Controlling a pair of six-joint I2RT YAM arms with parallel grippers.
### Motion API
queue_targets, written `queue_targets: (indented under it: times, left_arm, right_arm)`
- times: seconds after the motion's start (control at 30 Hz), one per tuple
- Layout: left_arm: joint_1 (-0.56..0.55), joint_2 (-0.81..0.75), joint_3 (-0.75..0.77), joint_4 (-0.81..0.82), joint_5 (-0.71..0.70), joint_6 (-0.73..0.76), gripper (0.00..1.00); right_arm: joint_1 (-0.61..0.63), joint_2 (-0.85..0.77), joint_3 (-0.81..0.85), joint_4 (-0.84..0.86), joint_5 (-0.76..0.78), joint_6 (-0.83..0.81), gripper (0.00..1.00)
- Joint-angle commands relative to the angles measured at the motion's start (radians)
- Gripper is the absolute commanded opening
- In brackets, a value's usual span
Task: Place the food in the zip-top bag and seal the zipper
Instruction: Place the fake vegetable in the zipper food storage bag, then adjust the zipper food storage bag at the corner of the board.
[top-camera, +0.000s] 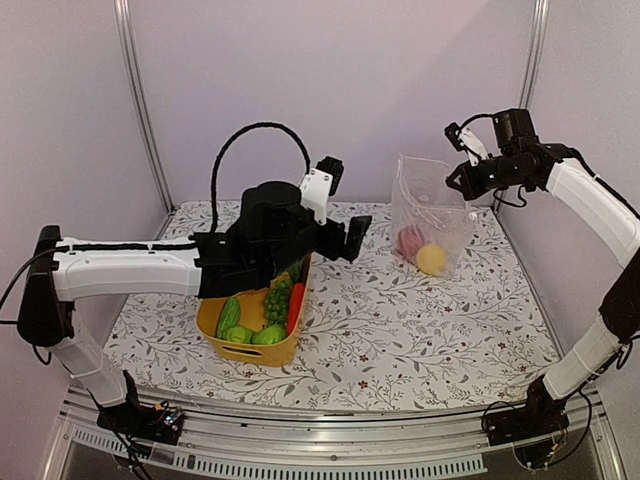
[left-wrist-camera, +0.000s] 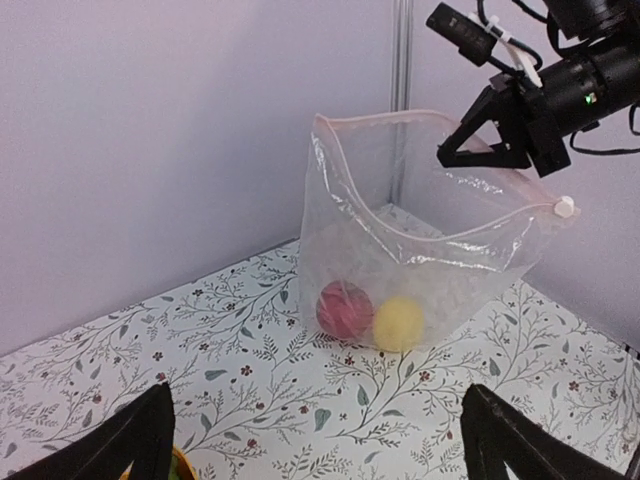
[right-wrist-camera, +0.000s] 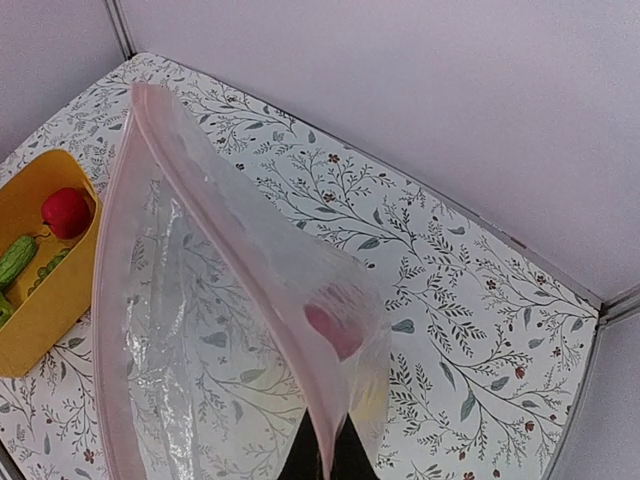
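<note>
The clear zip-top bag (top-camera: 428, 205) stands open at the back right with a red apple (top-camera: 410, 240) and a yellow lemon (top-camera: 431, 259) inside. My right gripper (top-camera: 462, 176) is shut on the bag's upper rim and holds it up; in the right wrist view its fingertips (right-wrist-camera: 322, 448) pinch the pink zipper strip (right-wrist-camera: 200, 190). My left gripper (top-camera: 343, 204) is open and empty above the far end of the yellow basket (top-camera: 212, 322). Its fingers (left-wrist-camera: 150, 430) stand wide apart and face the bag (left-wrist-camera: 420, 250). The basket holds cucumbers (top-camera: 229, 316), green grapes (top-camera: 277, 300) and a carrot (top-camera: 296, 303).
The bag's white slider tab (left-wrist-camera: 565, 207) sits at its right corner, below the right arm. The basket (right-wrist-camera: 62, 290) also shows in the right wrist view with a red fruit (right-wrist-camera: 66, 212) in it. Walls and metal posts close the back and sides of the flowered tablecloth (top-camera: 400, 330).
</note>
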Motion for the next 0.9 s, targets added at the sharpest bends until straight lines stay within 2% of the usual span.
queue_targets:
  times: [0.0,0.1,0.17,0.23,0.27,0.33,0.4,0.6,0.77,0.87]
  left_arm:
    - [0.000,-0.106,-0.091,-0.062,-0.121,-0.055,1.00]
    - [0.018,-0.162,-0.144,-0.142,-0.235,-0.162,1.00]
    - [0.028,-0.183,-0.161,-0.202,-0.213,-0.132,1.00]
    - [0.029,-0.191,-0.168,-0.249,-0.169,-0.011,1.00]
    - [0.030,-0.192,-0.173,-0.288,-0.183,0.003,1.00]
    - [0.040,-0.194,-0.184,-0.351,-0.230,-0.041,1.00]
    - [0.063,-0.197,-0.190,-0.422,-0.201,-0.097,1.00]
    - [0.148,-0.178,-0.176,-0.640,-0.091,-0.291,0.90]
    - [0.172,-0.142,-0.154,-0.731,-0.013,-0.324,0.84]
    - [0.181,-0.108,-0.136,-0.780,0.026,-0.322,0.77]
  right_arm:
    - [-0.012,0.015,0.071,0.032,0.055,-0.026,0.00]
    - [-0.027,0.025,0.130,0.032,0.105,-0.057,0.00]
    - [-0.044,0.037,0.174,0.032,0.134,-0.087,0.00]
    - [-0.067,0.055,0.212,0.032,0.150,-0.106,0.00]
    - [-0.079,0.063,0.226,0.032,0.157,-0.112,0.00]
    - [-0.094,0.079,0.239,0.032,0.173,-0.128,0.00]
    - [-0.099,0.088,0.237,0.031,0.184,-0.139,0.00]
    - [-0.099,0.058,0.120,0.076,0.090,-0.118,0.00]
    - [-0.099,0.006,-0.045,0.143,-0.069,-0.090,0.00]
    - [-0.098,-0.002,-0.102,0.150,-0.120,-0.075,0.00]
